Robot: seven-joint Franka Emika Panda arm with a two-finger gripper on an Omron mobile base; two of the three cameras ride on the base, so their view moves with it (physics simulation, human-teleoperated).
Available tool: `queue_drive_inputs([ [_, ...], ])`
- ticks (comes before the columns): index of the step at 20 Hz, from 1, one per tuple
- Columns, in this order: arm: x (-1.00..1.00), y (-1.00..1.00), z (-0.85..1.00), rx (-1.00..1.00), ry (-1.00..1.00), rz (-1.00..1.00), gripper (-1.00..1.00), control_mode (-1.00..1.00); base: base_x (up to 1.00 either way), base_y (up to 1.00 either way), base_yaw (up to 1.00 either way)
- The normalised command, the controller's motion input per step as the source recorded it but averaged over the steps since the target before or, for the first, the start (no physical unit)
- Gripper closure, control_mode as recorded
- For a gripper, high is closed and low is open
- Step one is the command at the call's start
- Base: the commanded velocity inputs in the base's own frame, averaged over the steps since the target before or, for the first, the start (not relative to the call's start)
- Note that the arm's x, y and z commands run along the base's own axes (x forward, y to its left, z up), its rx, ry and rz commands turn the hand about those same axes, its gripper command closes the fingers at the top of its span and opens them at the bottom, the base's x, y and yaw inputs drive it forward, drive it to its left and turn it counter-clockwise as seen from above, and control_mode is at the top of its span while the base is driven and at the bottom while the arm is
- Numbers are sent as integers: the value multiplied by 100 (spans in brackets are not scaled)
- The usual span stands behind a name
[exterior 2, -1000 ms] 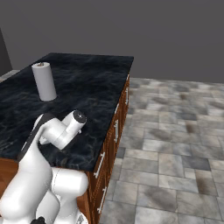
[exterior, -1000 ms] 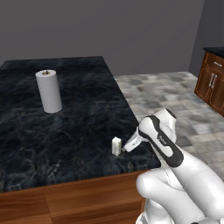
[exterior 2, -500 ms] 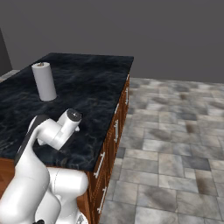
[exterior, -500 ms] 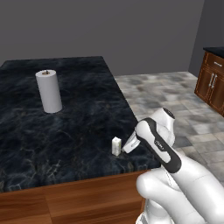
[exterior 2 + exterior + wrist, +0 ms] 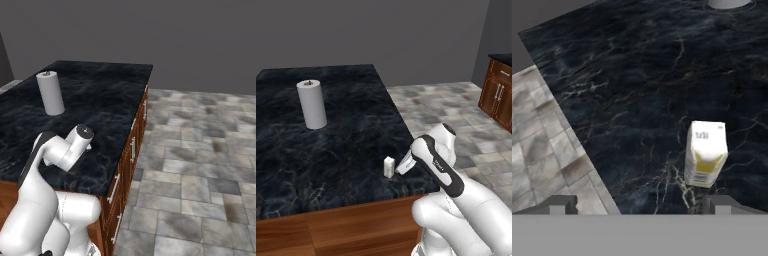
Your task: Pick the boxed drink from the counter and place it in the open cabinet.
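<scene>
— Where's the little carton sitting?

— The small white-cream boxed drink [image 5: 389, 167] stands upright on the broad black stone counter [image 5: 336, 125] with pale veining, close to the near edge and not far from the corner where the top gives way to the grey tiled floor [image 5: 456, 105].

— And the pincer, how does it stand to it?

— The two-finger gripper [image 5: 639, 205] on the white arm is just beside the carton, on its floor side, and tilted down toward it. From the hand camera the two dark finger tips [image 5: 559, 205] are spread wide, released, holding nothing. The carton [image 5: 706, 153] lies just above the right-hand tip rather than midway between them, so it is off to one side of the gap and not touched by either finger that I can see.

— Anything on the carton's face?

— A yellow patch and some tiny print, too small to read.

— What else is on that top?

— A tall white paper towel roll [image 5: 311, 104], upright, well apart from the carton, farther back toward the wall. From the other side it [image 5: 50, 93] stands alone on the dark stone [image 5: 100, 100].

— Beyond the counter?

— Low reddish-brown cabinets [image 5: 499, 97] with silver handles stand at the far right.
</scene>
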Motion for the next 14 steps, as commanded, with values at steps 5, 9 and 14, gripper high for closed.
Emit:
queue_drive_inputs([
  [5, 8, -1, -1, 0, 0, 0, -100, -100, 0, 0, 0],
  [9, 1, 0, -1, 0, 0, 0, -100, -100, 0, 0, 0],
  [14, 10, 0, -6, -1, -1, 0, -100, -100, 0, 0, 0],
])
